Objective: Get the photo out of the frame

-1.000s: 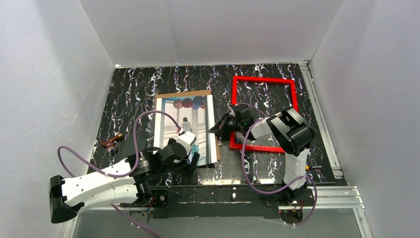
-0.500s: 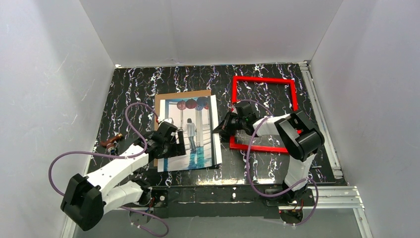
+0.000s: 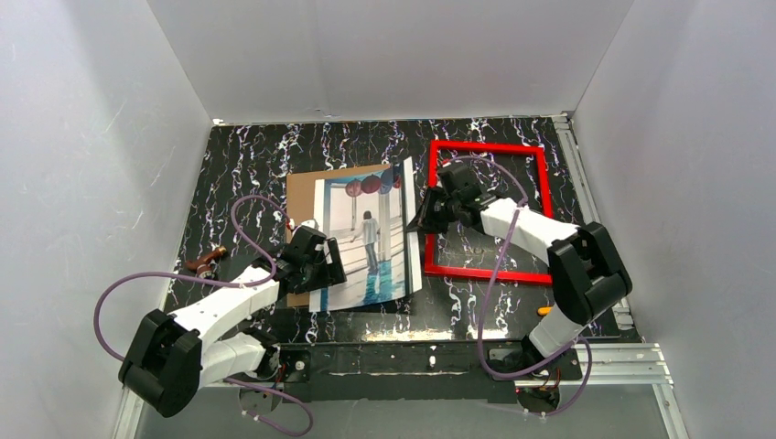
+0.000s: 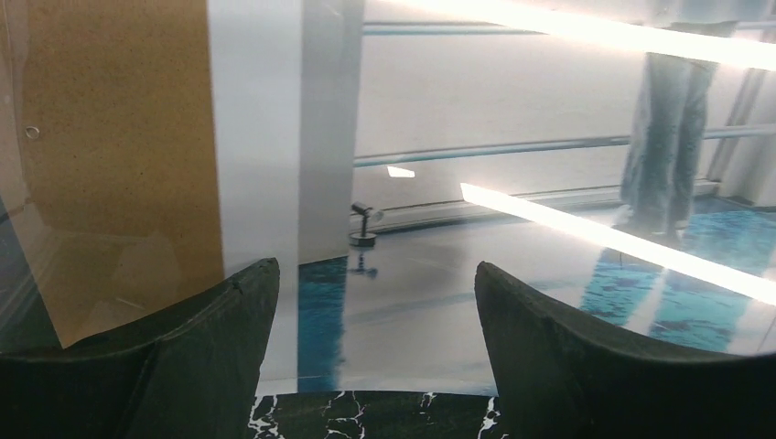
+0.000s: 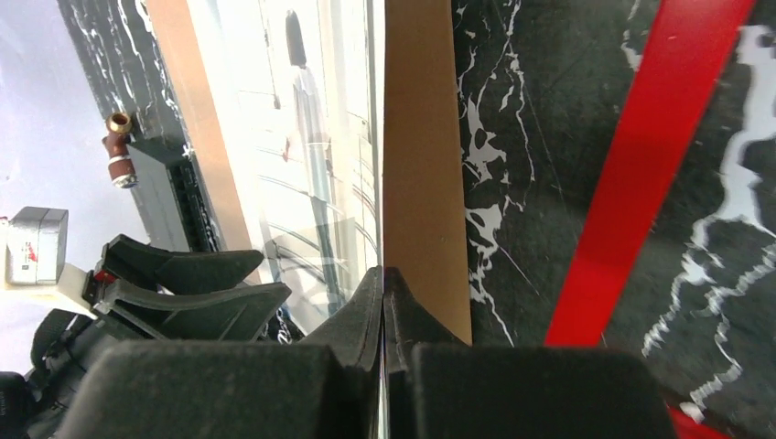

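My right gripper (image 5: 382,274) pinches tight the right edge of the large white-margined photo (image 3: 366,233), beside the thin red rectangular frame (image 3: 512,145). My left gripper (image 4: 373,267) gapes wide over its near edge, gripping nothing.

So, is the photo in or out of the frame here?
Out: the right tool holds the photo left of the red frame, whose opening shows only tabletop.

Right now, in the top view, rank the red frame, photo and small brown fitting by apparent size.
1. frame, by outline, marginally.
2. photo, nearly alike; its right edge looks raised toward the camera, so unsure.
3. brown fitting, far smallest.
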{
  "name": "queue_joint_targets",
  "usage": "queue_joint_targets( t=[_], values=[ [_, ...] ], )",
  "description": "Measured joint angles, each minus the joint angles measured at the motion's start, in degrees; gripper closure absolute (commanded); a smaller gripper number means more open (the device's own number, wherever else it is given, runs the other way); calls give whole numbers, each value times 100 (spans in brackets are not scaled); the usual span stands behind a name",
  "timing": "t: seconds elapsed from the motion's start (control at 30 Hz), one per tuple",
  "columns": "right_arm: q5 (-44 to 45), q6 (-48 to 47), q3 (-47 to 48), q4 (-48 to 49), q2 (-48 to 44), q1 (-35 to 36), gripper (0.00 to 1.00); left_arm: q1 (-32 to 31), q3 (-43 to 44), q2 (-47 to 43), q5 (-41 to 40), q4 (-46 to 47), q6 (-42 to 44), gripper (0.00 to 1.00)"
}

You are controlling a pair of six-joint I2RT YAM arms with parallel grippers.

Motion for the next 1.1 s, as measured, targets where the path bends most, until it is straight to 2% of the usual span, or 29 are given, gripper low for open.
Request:
queue_joint_targets(
  t=[0.3, 0.5, 0.67, 0.8, 0.93, 1.1],
  values=[
    [1327, -866, 1639, -2361, -688, -15, 99, 13, -98, 0, 13, 238, -107, 22],
    [2157, -1526, 2610, -3477, -1696, -2, 99, 28, -98, 4, 116, 254, -149, 21],
    [2218, -1928, 2944, -3685, -2492, 166, 99, 39, -50, 4, 264, 221, -177, 18],
    [1978, -2050, 2962, -3648, -2658, 334, 99, 39, 192, -35, 544, -68, -256, 17],
    [1580, -2004, 2962, -3359, -2312, 568, 99, 37, 780, -455, 638, -597, -229, 16],
    [1058, -1812, 3318, -2931, -1408, 1241, 99, 37, 2153, -1578, 315, -1526, 264, 13]
  ],
)
